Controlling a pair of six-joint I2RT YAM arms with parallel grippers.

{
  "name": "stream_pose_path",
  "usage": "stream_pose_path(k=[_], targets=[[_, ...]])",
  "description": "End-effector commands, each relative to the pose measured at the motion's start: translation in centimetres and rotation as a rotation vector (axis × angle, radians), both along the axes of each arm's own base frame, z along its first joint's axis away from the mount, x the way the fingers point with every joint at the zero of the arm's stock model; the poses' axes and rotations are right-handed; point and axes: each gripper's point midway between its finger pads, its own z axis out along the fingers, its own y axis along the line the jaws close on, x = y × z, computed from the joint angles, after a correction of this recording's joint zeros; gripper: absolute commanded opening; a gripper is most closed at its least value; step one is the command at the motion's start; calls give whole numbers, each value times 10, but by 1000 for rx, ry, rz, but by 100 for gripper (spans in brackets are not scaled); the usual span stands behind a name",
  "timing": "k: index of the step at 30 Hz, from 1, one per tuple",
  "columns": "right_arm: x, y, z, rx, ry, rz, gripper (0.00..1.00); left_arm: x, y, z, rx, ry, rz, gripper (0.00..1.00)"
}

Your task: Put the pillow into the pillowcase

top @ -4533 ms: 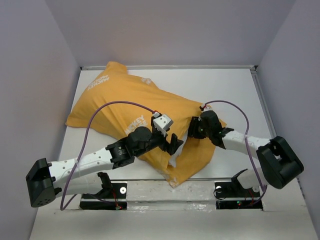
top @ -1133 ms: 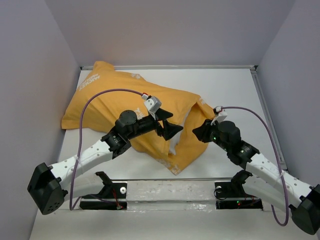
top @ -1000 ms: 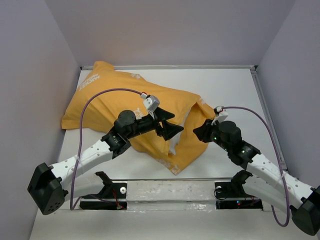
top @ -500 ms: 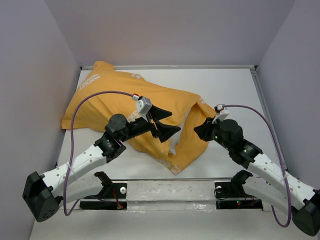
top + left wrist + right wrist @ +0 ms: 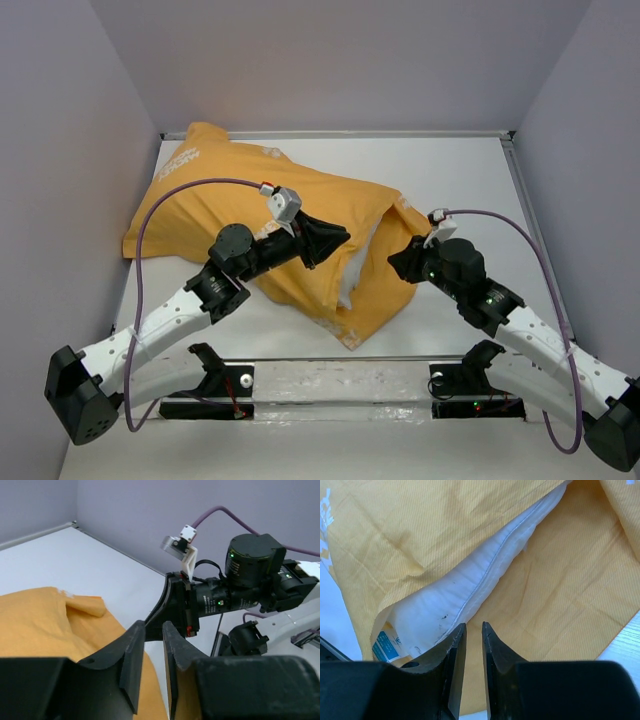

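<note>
While the pillow (image 5: 470, 590) lies mostly inside the pillowcase (image 5: 230, 190) on the bench (image 5: 460, 180), white edge bulging at the mouth, left pincer (image 5: 154, 626) and right pincer (image 5: 473, 626) stand narrow, empty: best nip orange hem only, then draw it over.

- One pillowcase (image 5: 250, 190), orange, lying toward the far left corner of the worktop (image 5: 460, 180).
- One pillow (image 5: 470, 600), white.
- One tag (image 5: 386, 645), blue and white.
- Two robot arms: left arm (image 5: 170, 315), right arm (image 5: 530, 335).
- Two purple cables (image 5: 148, 228) (image 5: 527, 240).
</note>
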Motion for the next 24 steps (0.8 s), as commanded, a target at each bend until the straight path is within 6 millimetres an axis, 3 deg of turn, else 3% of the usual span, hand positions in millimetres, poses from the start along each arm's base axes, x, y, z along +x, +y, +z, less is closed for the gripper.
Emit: stream_pose_path(k=[1, 10, 16, 18, 20, 22, 24], targets=[[7, 0, 21, 5, -55, -10, 25, 2, 18, 33, -59, -58, 86, 33], [12, 4, 28, -1, -75, 2, 25, 4, 61, 70, -209, -44, 257, 34], [17, 5, 35, -3, -100, -1, 25, 4, 80, 68, -187, -84, 331, 30], [20, 6, 34, -6, -102, -10, 25, 9, 79, 57, -123, -60, 351, 28], [23, 6, 33, -6, -98, -20, 28, 16, 71, 35, -92, -18, 349, 41], [27, 9, 25, -15, -77, -23, 30, 18, 63, 22, -98, 12, 327, 60], [29, 14, 19, -10, -60, -16, 31, 15, 56, 16, -138, 9, 288, 59]])
